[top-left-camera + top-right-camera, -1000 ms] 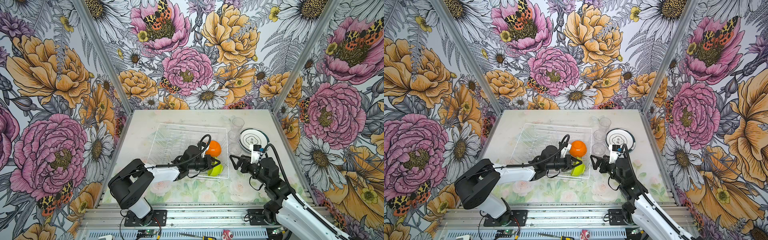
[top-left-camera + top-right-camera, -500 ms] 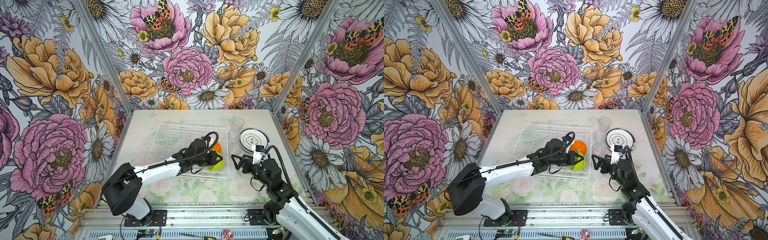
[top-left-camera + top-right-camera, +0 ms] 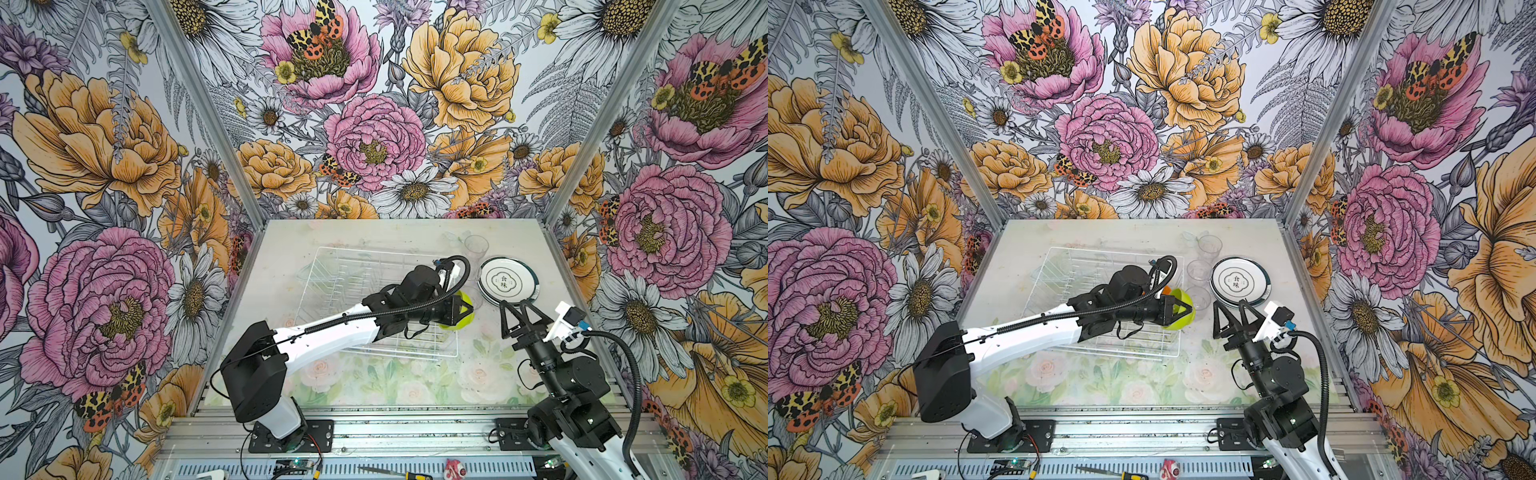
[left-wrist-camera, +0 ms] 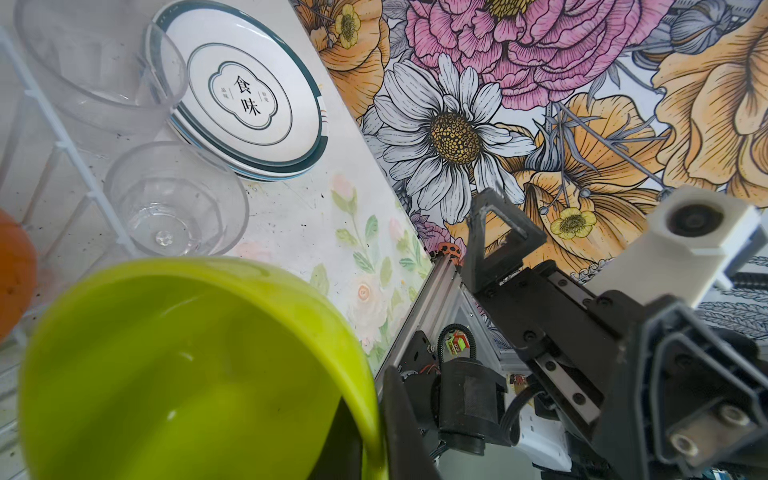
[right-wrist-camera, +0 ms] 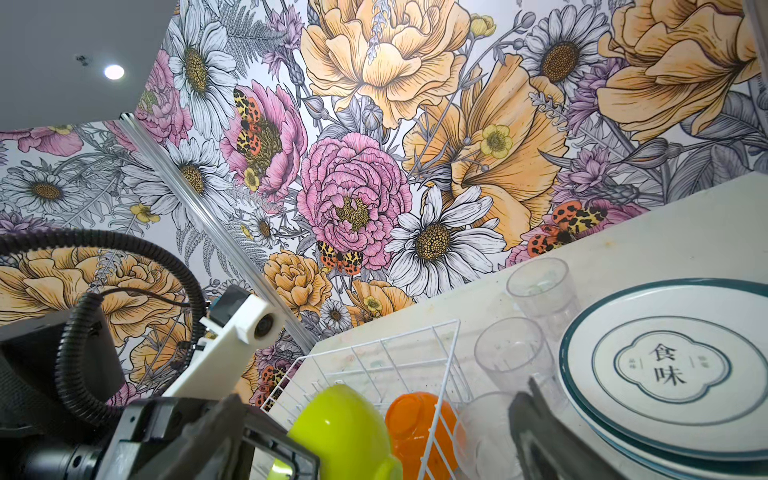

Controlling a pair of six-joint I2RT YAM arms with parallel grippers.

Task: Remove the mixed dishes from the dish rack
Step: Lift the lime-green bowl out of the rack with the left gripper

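Left wrist view: left jaws pinch green bowl (image 4: pixel 187 365) by rim, likely too wide to hug, tipped over dish rack (image 3: pixel 353 274) edge. Right jaws wide, empty, near plates (image 3: pixel 505 282).

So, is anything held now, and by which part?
The left gripper pinches the lime-green bowl by its rim between its jaws; the right gripper is empty.

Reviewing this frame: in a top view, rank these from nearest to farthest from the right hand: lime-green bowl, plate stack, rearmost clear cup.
1. Plate stack, just behind the open right hand.
2. Lime-green bowl, to its left, gripped by the left hand.
3. Rearmost clear cup, farther back and slightly left.
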